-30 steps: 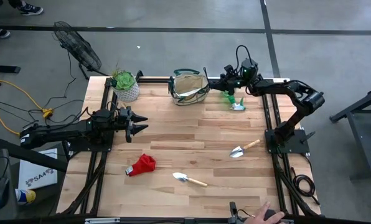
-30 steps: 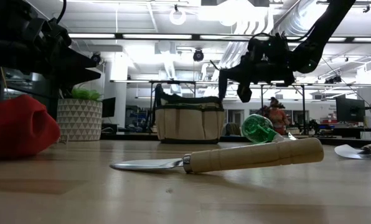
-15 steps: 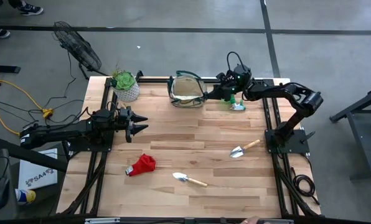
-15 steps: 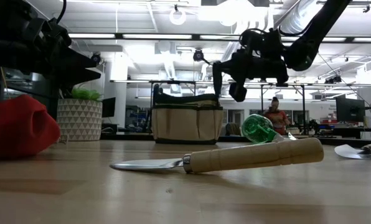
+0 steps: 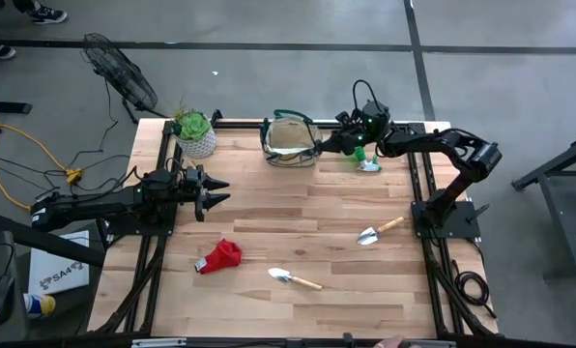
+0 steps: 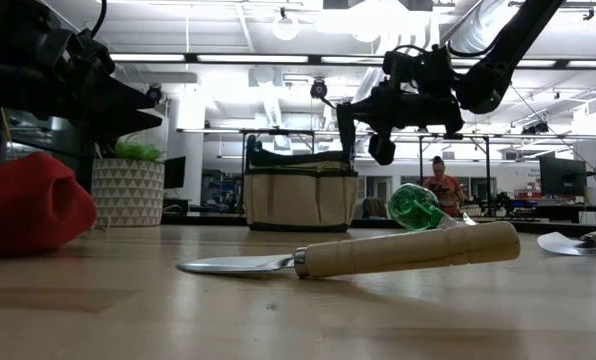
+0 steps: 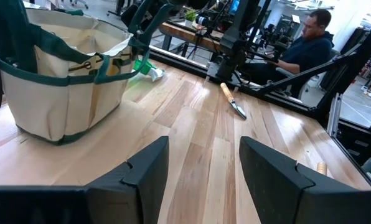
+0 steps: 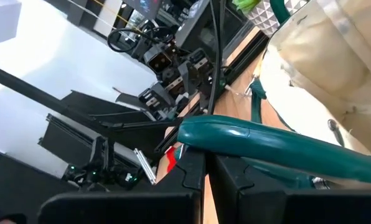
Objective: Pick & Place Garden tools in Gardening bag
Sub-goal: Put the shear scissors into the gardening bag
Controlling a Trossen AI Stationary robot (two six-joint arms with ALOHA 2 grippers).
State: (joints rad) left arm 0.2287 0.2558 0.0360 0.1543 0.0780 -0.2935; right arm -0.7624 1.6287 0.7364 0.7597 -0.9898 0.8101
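Note:
The beige gardening bag (image 5: 290,140) with green trim stands on its base at the table's far edge; it also shows in the low view (image 6: 300,197). My right gripper (image 5: 329,145) is over the bag's right rim, shut on the bag's green handle. The translucent green piece (image 5: 368,160) lies right of the bag. Two trowels (image 5: 377,232) (image 5: 294,278) and the red cloth (image 5: 220,256) lie on the near half of the table. My left gripper (image 5: 218,190) is open and empty at the table's left side. A pair of shears does not show. My right gripper pinches the bag's green handle between its two fingers, which lie across the handle. The handle is held up at the bag's right rim (image 8: 279,74).
A green plant in a white pot (image 5: 195,135) stands at the far left corner. A metal frame runs along the table's edges (image 5: 425,193). A person sits beyond the table (image 7: 310,37). Bare wood lies between the bag and the trowels.
My right gripper has gone a little toward the table's near edge, staying by the bag's right rim, shut on the bag's handle.

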